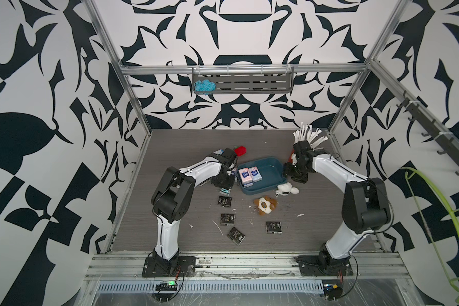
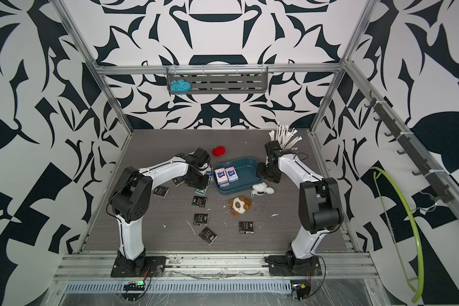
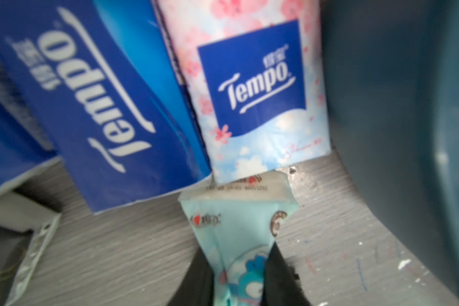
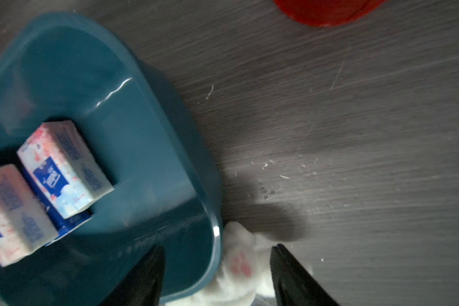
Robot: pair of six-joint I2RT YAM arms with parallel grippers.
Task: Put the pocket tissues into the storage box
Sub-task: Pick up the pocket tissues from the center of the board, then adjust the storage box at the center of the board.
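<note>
The left hand (image 3: 239, 267) is pinched tight on a light teal pack (image 3: 236, 227) with a blue cartoon bear, down at the counter (image 3: 104, 251) just beside the storage box (image 1: 272, 169); next to it a dark blue pack (image 3: 104, 106) and a pink flower pack (image 3: 255, 92) both say "Tempo"; two more flower packs (image 1: 244, 175) lie in the box; the right hand (image 4: 217, 249) has its fingers apart over the box rim.
</note>
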